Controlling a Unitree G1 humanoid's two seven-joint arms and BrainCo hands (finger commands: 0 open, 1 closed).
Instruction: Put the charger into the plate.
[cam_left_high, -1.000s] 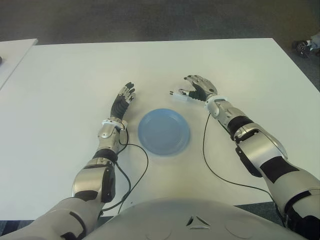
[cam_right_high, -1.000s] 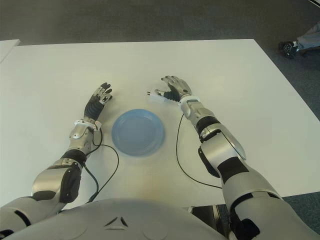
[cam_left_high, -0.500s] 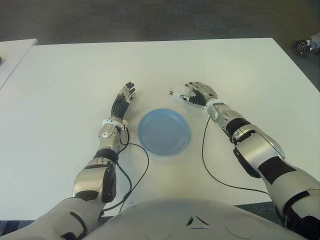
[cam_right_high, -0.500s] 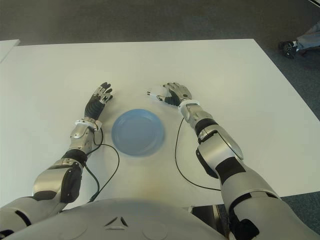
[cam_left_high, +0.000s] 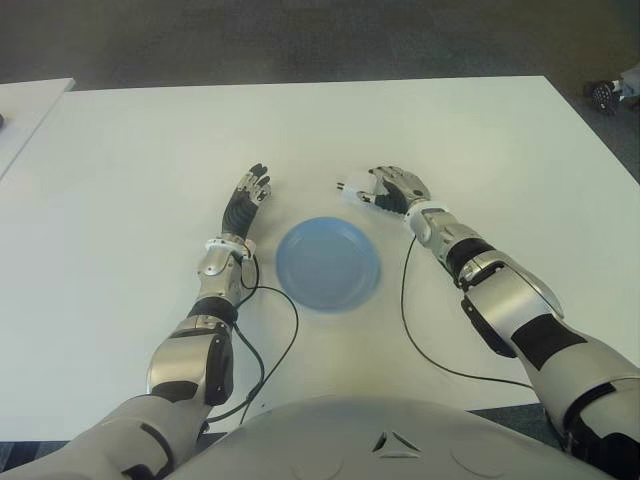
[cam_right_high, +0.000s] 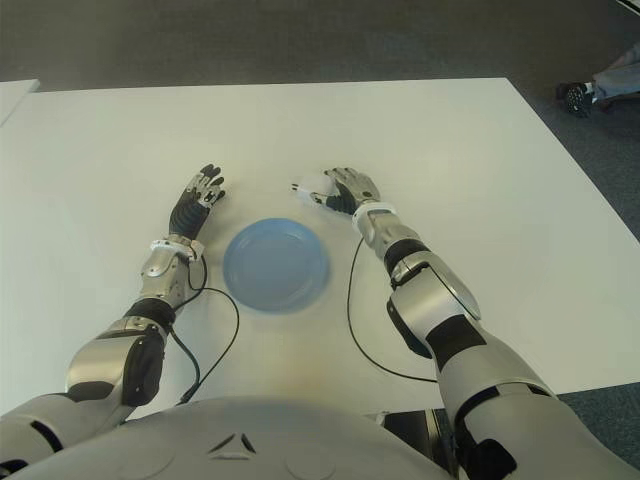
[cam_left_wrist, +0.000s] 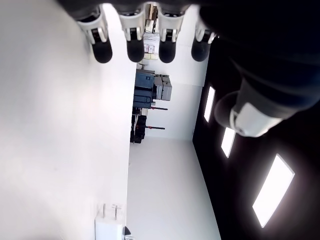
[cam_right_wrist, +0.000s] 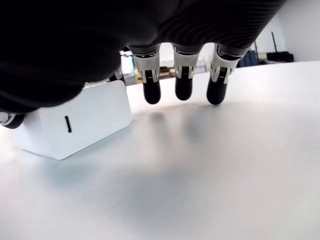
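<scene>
White table on a dark carpeted floor, blue plate at centre
The right hand is open around the white charger on the tabletop beyond the plate; left hand lies spread, empty, left of the plate

The right hand has lowered over the charger, fingers still spread.

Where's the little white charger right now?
The charger sits on the white table, just beyond the blue plate on its right side, under the fingers of the right robot hand.
</scene>
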